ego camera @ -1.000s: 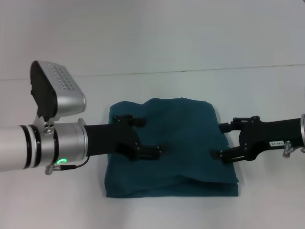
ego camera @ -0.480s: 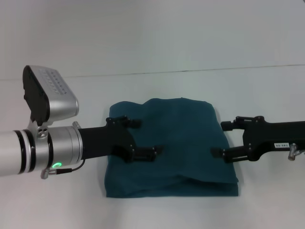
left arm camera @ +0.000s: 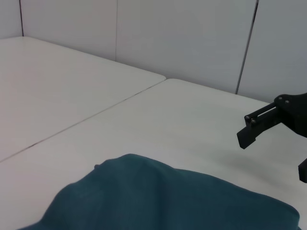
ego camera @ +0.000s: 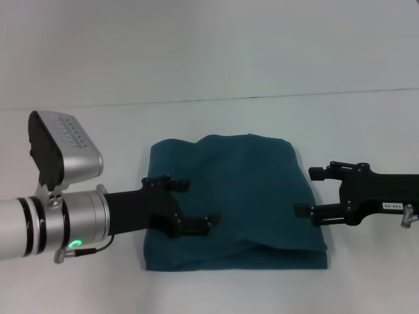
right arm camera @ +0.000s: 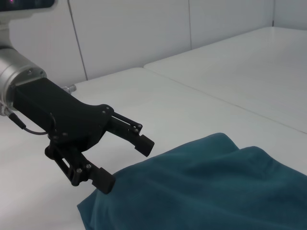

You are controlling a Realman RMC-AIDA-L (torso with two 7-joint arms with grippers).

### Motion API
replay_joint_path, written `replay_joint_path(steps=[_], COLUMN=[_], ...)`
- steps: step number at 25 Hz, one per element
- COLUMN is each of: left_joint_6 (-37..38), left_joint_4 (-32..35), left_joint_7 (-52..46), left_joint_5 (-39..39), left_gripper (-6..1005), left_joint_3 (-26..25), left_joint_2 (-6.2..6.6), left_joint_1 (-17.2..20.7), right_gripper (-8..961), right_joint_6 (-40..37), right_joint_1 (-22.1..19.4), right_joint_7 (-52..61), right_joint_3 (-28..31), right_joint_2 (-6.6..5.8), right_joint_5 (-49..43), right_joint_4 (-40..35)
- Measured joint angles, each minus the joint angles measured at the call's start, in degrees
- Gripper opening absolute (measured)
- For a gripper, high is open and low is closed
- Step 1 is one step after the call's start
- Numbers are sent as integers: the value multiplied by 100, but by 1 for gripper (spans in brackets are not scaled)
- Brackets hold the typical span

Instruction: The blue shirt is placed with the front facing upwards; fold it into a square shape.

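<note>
Head view: you are looking at the shirt [ego camera: 232, 203] lying folded square mid-table [ego camera: 366, 131]. Left gripper [ego camera: 193, 204] and right gripper [ego camera: 308, 191] are hovering wide, empty, at its sides, probably because it needs no more holding.

You had open white table [ego camera: 236, 124] on every side of the blue shirt [ego camera: 242, 190], which lay folded in the middle, with bare surface running to the far edge and a narrower strip along the near edge. The left gripper [ego camera: 194, 204] hung over the shirt's left part with its jaws apart, and the right gripper [ego camera: 306, 192] stood just off the shirt's right edge, jaws apart too. Between them the shirt's centre was uncovered.
</note>
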Motion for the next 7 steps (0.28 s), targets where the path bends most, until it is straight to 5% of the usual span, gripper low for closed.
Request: replay_joint_path(steps=[7], left_joint_6=[0], left_joint_4=[-222], left_joint_7=[265], left_joint_5=[-301], left_gripper=[945], left_joint_3=[-4], left_joint_2=[0], left_joint_1=[15], right_gripper=[947], right_joint_6=[119], right_joint_1=[-24], right_joint_7=[-92], right_joint_3=[-50], right_joint_2=[4], right_joint_5=[57], right_joint_4=[149])
